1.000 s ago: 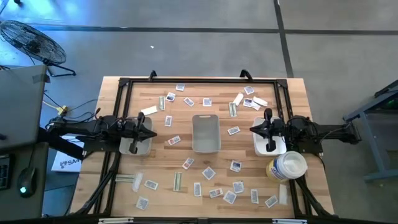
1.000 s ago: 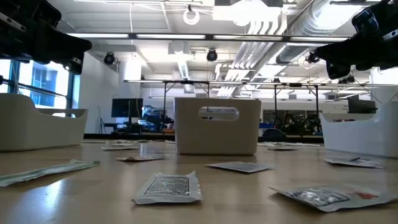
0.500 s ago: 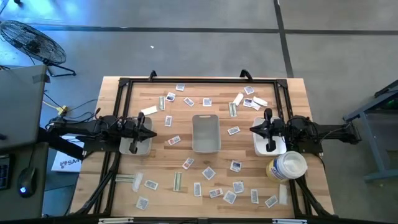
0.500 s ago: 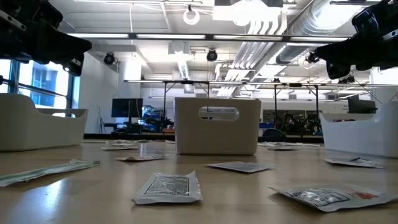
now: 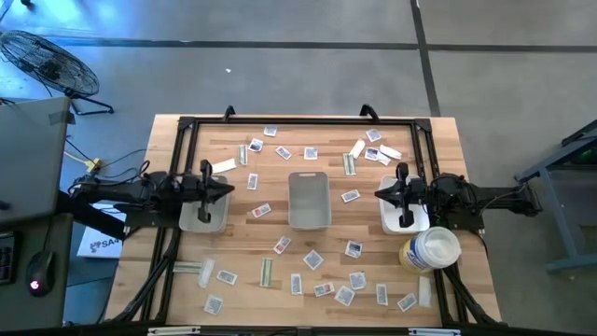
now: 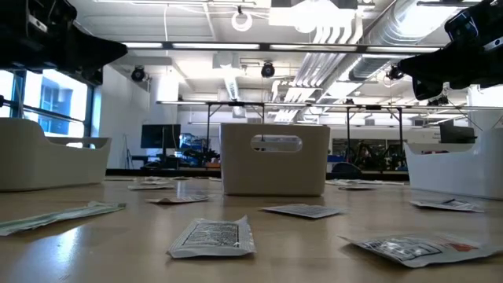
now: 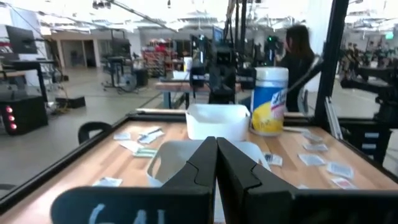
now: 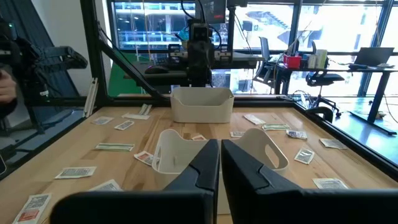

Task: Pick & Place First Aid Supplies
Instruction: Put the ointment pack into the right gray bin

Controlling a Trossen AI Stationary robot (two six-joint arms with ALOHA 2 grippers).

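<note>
The left arm is moving and the right arm is waiting, with the left gripper (image 5: 227, 190) and right gripper (image 5: 380, 194) closed and empty, while all the packets (image 5: 312, 259) are lying on the table (image 5: 326, 131), none picked.

Small flat first aid packets (image 5: 312, 259) lie scattered across the wooden tabletop.

Little can be read. On the floor left of the worktop, under the left arm, a white sheet (image 5: 97, 245) carries dark letters that look like "SA", the rest hidden. The packets (image 6: 214, 237) bear dark print and the tub (image 7: 269, 99) has a yellow label, both too small to make out.
</note>
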